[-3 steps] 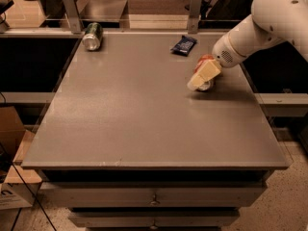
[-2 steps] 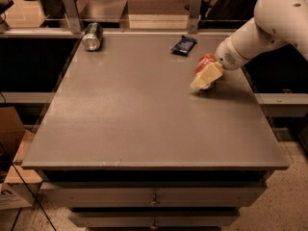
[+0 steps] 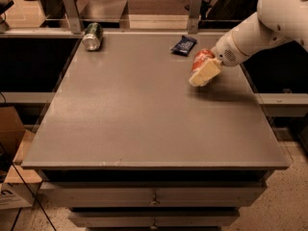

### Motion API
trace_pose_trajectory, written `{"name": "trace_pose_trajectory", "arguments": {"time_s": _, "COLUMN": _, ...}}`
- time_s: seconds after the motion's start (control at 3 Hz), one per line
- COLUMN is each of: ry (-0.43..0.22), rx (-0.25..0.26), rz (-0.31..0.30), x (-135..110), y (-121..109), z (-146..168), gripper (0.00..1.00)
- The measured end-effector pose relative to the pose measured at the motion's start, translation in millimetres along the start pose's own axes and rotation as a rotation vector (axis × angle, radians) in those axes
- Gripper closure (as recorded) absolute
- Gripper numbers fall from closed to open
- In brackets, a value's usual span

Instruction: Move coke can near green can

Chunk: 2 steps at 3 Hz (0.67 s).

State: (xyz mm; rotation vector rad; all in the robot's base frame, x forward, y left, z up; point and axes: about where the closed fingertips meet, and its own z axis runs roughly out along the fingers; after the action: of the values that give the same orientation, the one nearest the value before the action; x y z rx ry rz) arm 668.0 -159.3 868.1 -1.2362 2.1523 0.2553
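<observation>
Two cans are seen on a table [image 3: 144, 129] whose flat, matt grey top is faintly speckled and squared at the edges. At the far left, a brown cardboard box [image 3: 9, 129] is seen on the floor beside the table. The green can [image 3: 92, 36], a smooth cylinder, is laid on its side in the far left corner, near the back edge, with a silver end turned toward the camera. A grey metal post [image 3: 70, 11] is set just behind it, and a second post [image 3: 194, 6] is set further right along the same edge. Pale drawers [image 3: 154, 196] are fitted under the front edge. A wide stretch of grey top is left between the two cans. Right of centre, near the back, a small dark blue packet [image 3: 183, 44] is laid flat. Just right of it, the coke can [image 3: 201, 57] is seen, tilted, between the closing cream fingers of the gripper [image 3: 198, 78], near the right edge, with a shadow thrown on the top beneath. A rounded white arm [image 3: 269, 23] is extended from the upper right.
</observation>
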Motion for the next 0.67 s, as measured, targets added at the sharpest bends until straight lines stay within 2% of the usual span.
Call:
{"name": "trace_pose_trajectory", "arguments": {"time_s": 0.33, "ry": -0.120, "rx": 0.000, "rz": -0.070, "x": -52.5, "y": 13.1, "z": -21.9, "gripper": 0.87}}
{"name": "trace_pose_trajectory", "arguments": {"time_s": 0.67, "ry": -0.121, "rx": -0.007, "rz": -0.071, "x": -53.7, "y": 15.2, "z": -19.3, "gripper": 1.00}}
